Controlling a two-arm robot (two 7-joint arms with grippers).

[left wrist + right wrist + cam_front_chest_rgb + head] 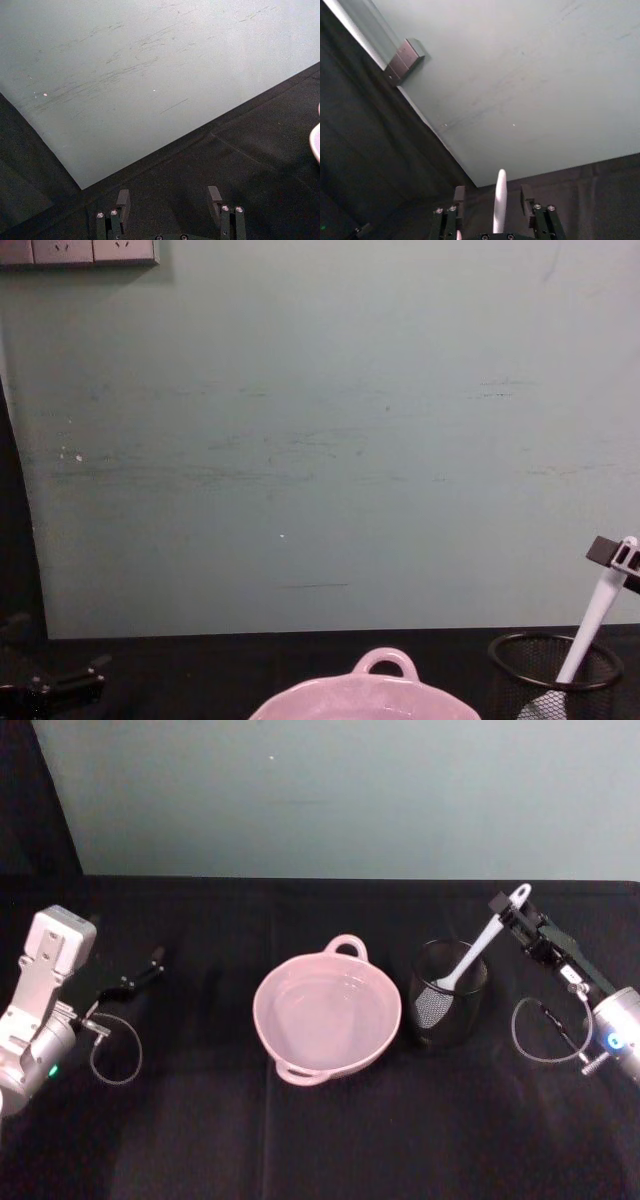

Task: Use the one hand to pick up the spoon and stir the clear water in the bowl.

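Observation:
The white spoon (478,948) stands blade-down in a black wire-mesh cup (447,1010), its handle leaning up and to the right. My right gripper (510,912) is at the top of that handle. In the right wrist view the handle (500,200) runs between the two fingers (460,196) with a gap on each side, so the right gripper (492,191) is open. The pale pink bowl (268,1035) sits at the table's middle, left of the cup, holding clear water (325,1010). My left gripper (150,965) rests open and empty at the far left, fingers (123,200) spread.
A black cloth covers the table (320,1140). A pale green wall (320,440) rises behind the table's back edge. In the chest view the spoon (592,625) and cup rim (510,645) stand at the lower right, the bowl's loop handle (385,660) at bottom centre.

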